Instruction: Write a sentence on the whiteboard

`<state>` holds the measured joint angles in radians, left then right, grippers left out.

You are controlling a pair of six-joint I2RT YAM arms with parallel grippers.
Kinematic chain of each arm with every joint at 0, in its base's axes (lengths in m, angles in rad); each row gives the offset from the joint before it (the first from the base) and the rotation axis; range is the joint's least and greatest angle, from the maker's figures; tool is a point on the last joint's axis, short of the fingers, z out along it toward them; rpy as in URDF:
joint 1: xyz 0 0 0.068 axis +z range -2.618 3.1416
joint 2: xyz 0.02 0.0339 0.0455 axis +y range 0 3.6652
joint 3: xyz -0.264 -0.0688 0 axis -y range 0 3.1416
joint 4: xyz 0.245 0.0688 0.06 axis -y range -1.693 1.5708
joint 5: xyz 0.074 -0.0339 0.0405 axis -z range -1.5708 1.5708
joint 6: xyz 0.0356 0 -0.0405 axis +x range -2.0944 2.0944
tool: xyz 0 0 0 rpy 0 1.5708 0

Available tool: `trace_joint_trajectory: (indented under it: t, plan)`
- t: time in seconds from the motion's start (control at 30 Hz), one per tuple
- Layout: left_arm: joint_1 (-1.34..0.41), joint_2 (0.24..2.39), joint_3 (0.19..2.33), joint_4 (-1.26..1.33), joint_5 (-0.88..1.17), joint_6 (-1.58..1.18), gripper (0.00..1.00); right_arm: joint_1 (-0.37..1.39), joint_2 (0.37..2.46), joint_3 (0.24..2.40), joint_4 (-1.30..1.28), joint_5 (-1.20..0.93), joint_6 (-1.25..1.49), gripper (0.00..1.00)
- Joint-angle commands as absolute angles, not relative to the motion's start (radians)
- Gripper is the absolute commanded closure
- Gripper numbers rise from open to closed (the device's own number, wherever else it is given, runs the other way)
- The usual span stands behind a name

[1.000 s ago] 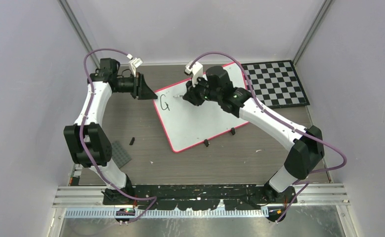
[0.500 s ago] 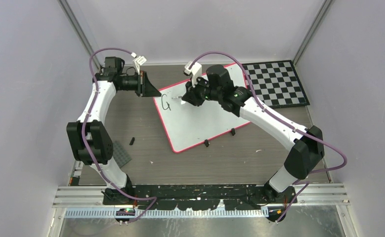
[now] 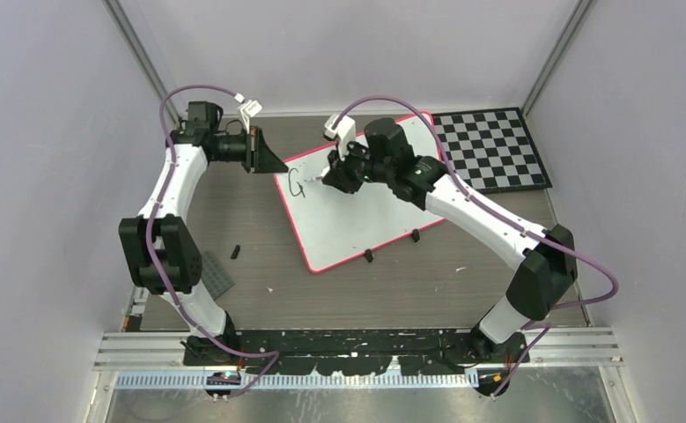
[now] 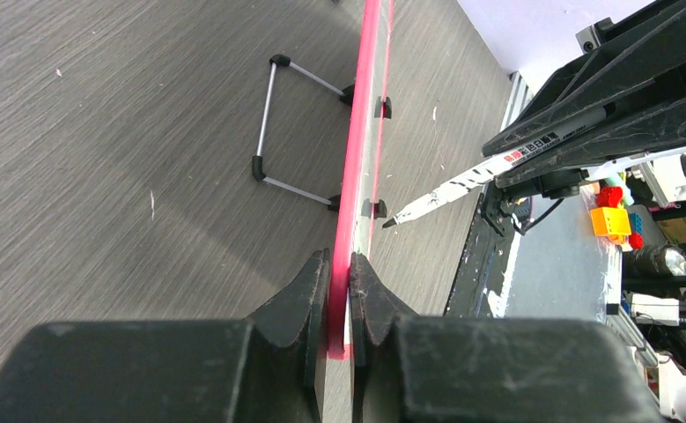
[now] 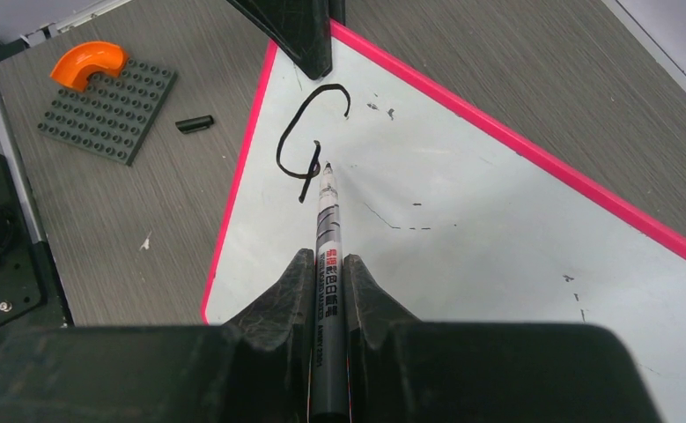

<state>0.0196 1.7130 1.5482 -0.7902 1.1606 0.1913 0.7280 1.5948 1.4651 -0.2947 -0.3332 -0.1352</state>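
Whiteboard (image 4: 357, 176) edge-on in left wrist view; black G (image 5: 308, 154) in right.

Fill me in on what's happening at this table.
The robot is writing on a whiteboard. The right gripper is shut on a marker, whose tip hovers just off the board's surface just beside a black "G", the only letter written. The left gripper is clamped on the board's red rim at a corner, holding it steady. The sentence has barely begun.
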Motion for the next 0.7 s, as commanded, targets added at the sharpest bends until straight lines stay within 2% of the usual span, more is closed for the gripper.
trace_joint_trajectory:
  t: [0.0, 0.67]
  plan:
    - [0.017, 1.703, 1.545, -0.786, 1.149, 0.209, 1.0, 0.736, 1.583, 1.485, -0.271, -0.311, -0.155, 1.0]
    - [0.017, 1.695, 1.545, -0.816, 1.142, 0.235, 1.0, 0.751, 1.621, 1.486, -0.285, -0.28, -0.177, 1.0]
